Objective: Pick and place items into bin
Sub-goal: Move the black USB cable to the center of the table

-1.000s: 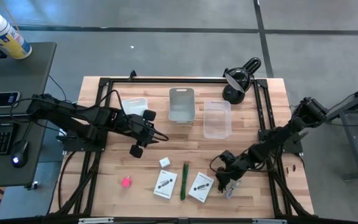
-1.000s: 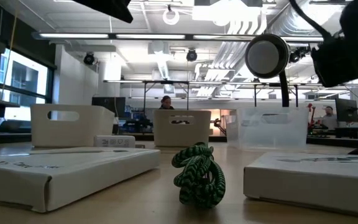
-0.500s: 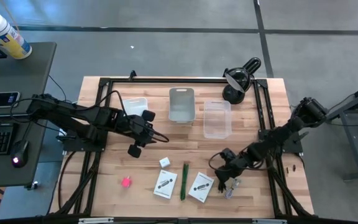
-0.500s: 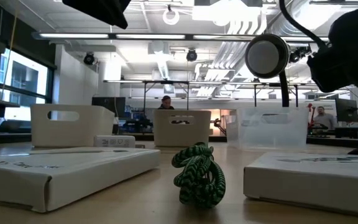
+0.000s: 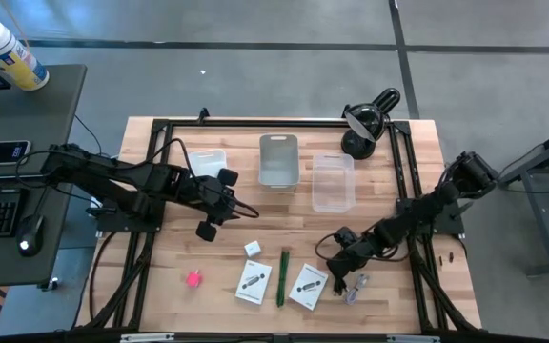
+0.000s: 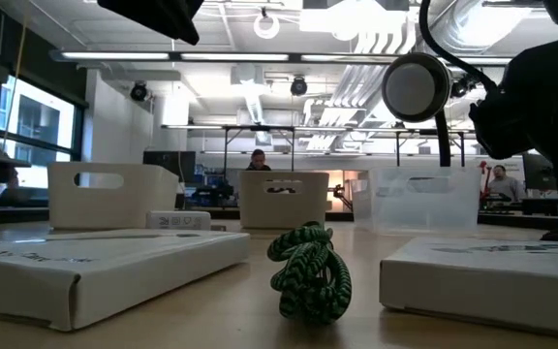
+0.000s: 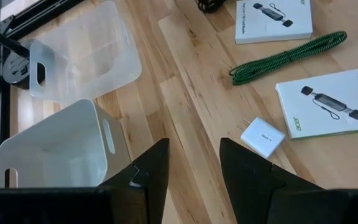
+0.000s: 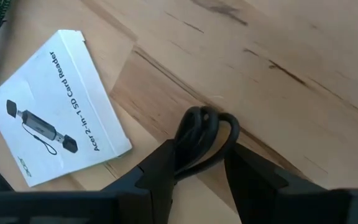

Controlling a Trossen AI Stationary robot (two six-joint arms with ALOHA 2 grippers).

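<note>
My right gripper [image 8: 199, 167] hangs low over the near right of the table [image 5: 335, 273], fingers apart, with the loop of a black cable [image 8: 205, 132] between their tips. Beside it lies a white card [image 8: 55, 118], and a second card [image 5: 254, 282] lies farther left. A green braided cord [image 5: 282, 276] lies between the two cards. A white cube [image 5: 253, 249], a pink block [image 5: 193, 279] and small silvery pieces [image 5: 355, 286] rest on the wood. My left gripper [image 7: 194, 155] waits open, high over the table's left middle [image 5: 215, 202]. My right gripper has the black cable's looped end [image 8: 194, 121] standing between its two fingertips, the loop reaching out past them. The fingers slant down from the table's right. Whether the fingers touch the cable, I cannot tell.
Three bins stand in a row at the back: a small white one [image 5: 208, 162], a white one [image 5: 278, 159] and a clear one [image 5: 333, 181]. A black desk lamp [image 5: 365, 119] stands at the far right corner. A black frame rail [image 5: 255, 122] runs along the table's far edge.
My right gripper has sunk a little and edged toward the table's left, closer to the right-hand card. Its fingers keep the same gap.
</note>
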